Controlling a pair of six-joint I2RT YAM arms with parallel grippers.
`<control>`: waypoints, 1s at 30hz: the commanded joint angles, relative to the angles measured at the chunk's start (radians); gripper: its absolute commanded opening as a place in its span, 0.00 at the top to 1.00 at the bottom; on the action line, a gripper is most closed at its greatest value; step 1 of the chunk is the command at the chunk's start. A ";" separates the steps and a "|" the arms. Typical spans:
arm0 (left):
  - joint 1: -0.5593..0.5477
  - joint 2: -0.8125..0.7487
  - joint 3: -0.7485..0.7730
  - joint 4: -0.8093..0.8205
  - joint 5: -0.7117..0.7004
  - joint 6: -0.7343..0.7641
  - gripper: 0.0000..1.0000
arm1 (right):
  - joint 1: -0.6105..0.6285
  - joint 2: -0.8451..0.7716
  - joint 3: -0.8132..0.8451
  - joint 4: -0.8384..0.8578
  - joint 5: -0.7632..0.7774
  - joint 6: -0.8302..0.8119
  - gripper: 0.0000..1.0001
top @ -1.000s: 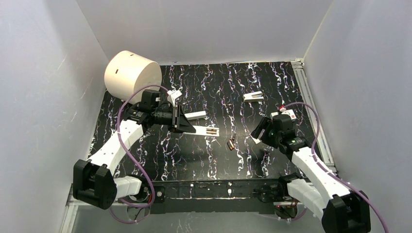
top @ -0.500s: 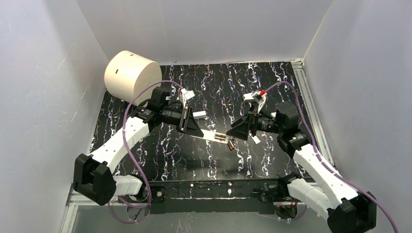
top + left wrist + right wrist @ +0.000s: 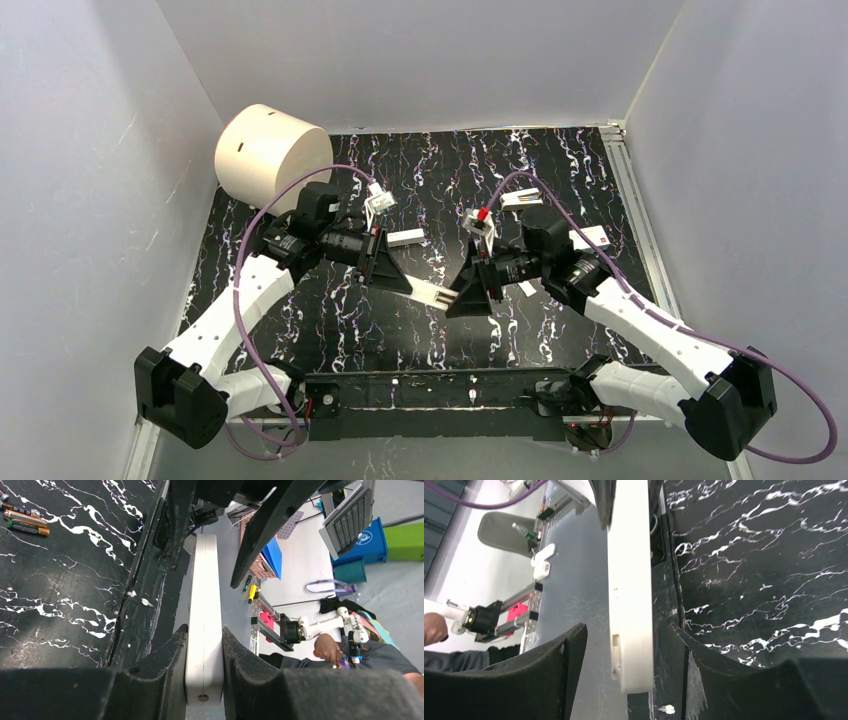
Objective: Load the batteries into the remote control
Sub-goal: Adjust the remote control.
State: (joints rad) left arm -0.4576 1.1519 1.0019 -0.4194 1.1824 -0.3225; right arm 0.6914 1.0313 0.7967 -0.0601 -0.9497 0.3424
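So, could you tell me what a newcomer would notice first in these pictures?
Over the middle of the black marbled table, the left gripper is clamped on one end of the remote control, while the right gripper, open, straddles its other end without touching. A big cream cylinder sits in the far left corner.
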 commanded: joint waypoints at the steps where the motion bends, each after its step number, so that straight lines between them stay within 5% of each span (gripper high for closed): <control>1: -0.001 -0.045 0.011 -0.002 0.067 0.037 1.00 | 0.036 0.017 0.038 -0.062 -0.030 -0.059 0.31; 4: -0.001 -0.052 0.019 -0.004 0.071 0.044 1.00 | 0.065 0.028 0.046 -0.050 -0.020 -0.056 0.33; 8: -0.001 -0.041 0.027 -0.009 0.064 0.048 0.99 | 0.084 0.049 0.047 -0.042 -0.008 -0.048 0.59; 11: 0.000 -0.029 0.034 -0.010 0.053 0.045 0.86 | 0.089 0.046 0.025 0.019 -0.001 -0.016 0.77; 15: -0.001 -0.026 0.048 0.009 0.021 0.011 0.50 | 0.089 0.033 -0.018 0.145 0.027 0.061 0.91; 17: -0.001 -0.040 0.048 0.053 -0.009 -0.040 0.44 | 0.088 0.029 -0.040 0.221 0.080 0.114 0.97; 24: 0.000 -0.174 -0.109 0.569 -0.300 -0.487 0.38 | 0.088 0.041 -0.154 0.621 0.404 0.468 0.99; 30: -0.004 -0.259 -0.204 0.797 -0.499 -0.625 0.38 | 0.088 0.103 -0.189 0.843 0.532 0.711 0.99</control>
State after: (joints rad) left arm -0.4538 0.9535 0.8360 0.1322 0.8066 -0.7795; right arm 0.7959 1.0973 0.6243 0.5266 -0.6292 0.8242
